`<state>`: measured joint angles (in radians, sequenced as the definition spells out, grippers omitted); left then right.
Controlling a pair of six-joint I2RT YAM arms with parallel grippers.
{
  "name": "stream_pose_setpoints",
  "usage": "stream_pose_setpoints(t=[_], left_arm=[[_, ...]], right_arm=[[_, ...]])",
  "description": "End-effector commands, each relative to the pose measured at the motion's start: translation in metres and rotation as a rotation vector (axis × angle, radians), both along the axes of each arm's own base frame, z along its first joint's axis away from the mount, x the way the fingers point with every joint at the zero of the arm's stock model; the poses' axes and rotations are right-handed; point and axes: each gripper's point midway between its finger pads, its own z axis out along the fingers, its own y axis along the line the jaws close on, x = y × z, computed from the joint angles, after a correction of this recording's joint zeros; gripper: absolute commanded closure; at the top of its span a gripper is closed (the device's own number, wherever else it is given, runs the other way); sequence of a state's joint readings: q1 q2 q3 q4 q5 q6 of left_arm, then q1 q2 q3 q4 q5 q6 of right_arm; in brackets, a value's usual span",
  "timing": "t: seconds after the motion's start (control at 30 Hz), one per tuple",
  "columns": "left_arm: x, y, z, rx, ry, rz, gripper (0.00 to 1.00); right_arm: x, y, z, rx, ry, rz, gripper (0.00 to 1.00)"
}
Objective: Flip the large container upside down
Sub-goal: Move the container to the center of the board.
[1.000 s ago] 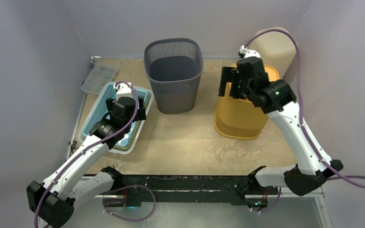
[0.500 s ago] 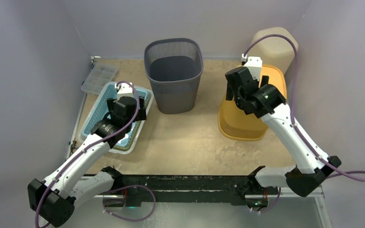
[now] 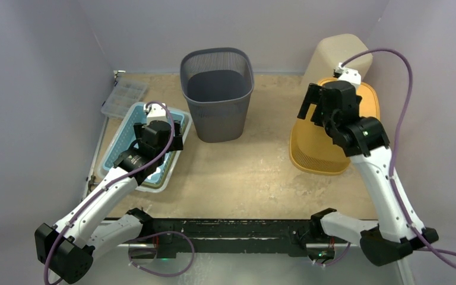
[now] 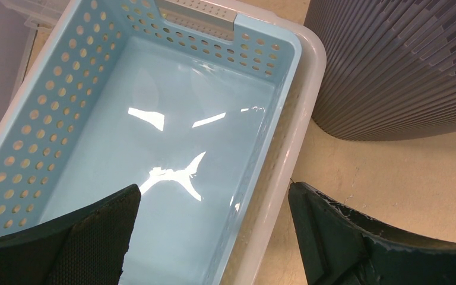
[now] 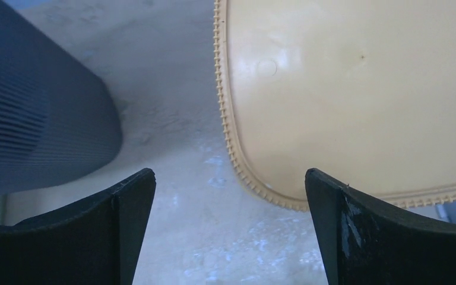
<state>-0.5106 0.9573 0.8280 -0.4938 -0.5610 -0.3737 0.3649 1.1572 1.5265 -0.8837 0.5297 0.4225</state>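
Large yellow container (image 3: pixel 317 155) sits base-up at the worktop's (image 3: pixel 243 172) right side, so the flip looks done; right tool (image 5: pixel 230 178) hangs open over its edge, left tool (image 4: pixel 214 196) open over the blue basket (image 4: pixel 65 89).

Counted one gray bin (image 3: pixel 217 95), one yellow basket (image 3: pixel 320 148), one beige tub (image 3: pixel 332 56), one blue basket (image 4: pixel 154 148), one white basket (image 4: pixel 298 124), and one clear box (image 3: pixel 123 98).

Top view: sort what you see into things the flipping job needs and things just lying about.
Job:
yellow basket
right gripper, fingers open, over the basket's edge

Lying about:
grey mesh bin
blue perforated basket
clear compartment box
beige container
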Motion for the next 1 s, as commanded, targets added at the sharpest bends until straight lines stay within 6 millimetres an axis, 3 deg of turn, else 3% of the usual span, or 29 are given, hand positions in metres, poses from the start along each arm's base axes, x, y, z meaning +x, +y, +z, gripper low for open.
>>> stream_pose_setpoints(t=[0.0,0.07,0.17,0.33,0.5,0.77,0.97], left_arm=[[0.006,0.0,0.015,-0.018,-0.048,0.003,0.06],[0.006,-0.001,0.015,-0.019,-0.048,0.0,0.06],[0.006,-0.001,0.016,-0.022,-0.05,-0.003,0.06],[0.007,-0.004,0.015,-0.029,-0.047,-0.017,0.06],[0.005,-0.001,0.016,-0.025,-0.048,-0.006,0.06],[0.005,-0.005,0.015,-0.033,-0.046,-0.022,0.06],[0.005,-0.005,0.016,-0.039,-0.049,-0.024,0.06]], right_arm=[[-0.031,0.001,0.045,0.212,-0.167,-0.036,0.01],[-0.047,-0.008,0.037,0.253,-0.171,-0.104,0.01],[-0.065,-0.027,0.009,0.262,-0.131,-0.239,0.01],[-0.052,-0.016,-0.009,0.258,-0.086,-0.205,0.01],[-0.045,-0.018,-0.005,0.263,-0.086,-0.256,0.01],[-0.05,-0.029,-0.017,0.261,-0.098,-0.304,0.01],[-0.039,-0.039,-0.011,0.241,-0.13,-0.328,0.01]])
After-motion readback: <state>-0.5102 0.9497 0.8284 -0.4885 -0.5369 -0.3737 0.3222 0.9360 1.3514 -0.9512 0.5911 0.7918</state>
